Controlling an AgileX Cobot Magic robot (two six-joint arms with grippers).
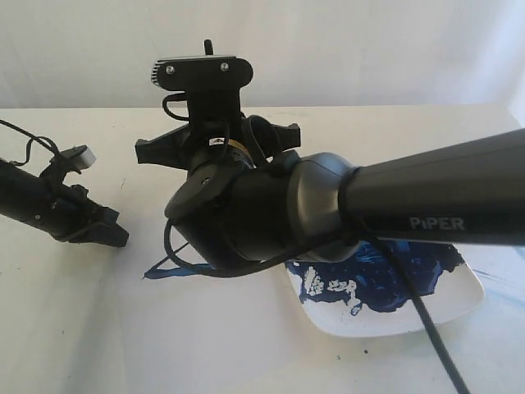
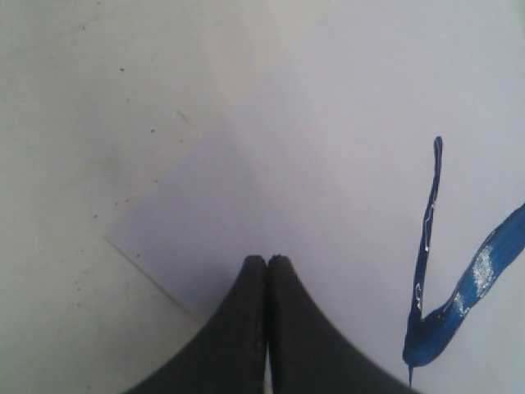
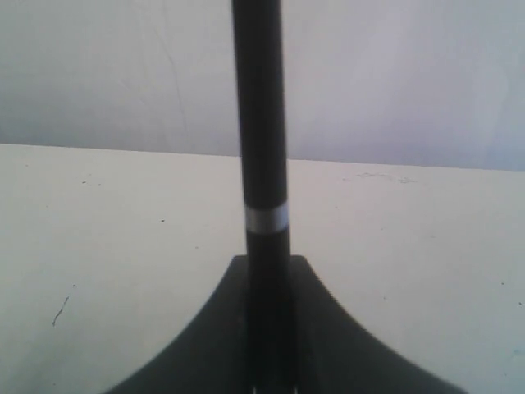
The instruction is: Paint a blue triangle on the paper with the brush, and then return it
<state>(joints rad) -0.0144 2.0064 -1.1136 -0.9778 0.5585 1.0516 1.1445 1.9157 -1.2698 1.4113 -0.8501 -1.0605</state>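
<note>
Two glossy blue triangle strokes (image 2: 432,331) on paper (image 2: 328,123); left tool (image 2: 267,259) together; right tool (image 3: 267,264) clamps brush (image 3: 261,123).

L end effector (image 2: 267,260) jaws pressed together, R end effector (image 3: 267,264) clamped

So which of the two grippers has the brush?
The right gripper: its jaws clamp the brush by its black handle. The left gripper is shut and empty, near the paper corner.
</note>
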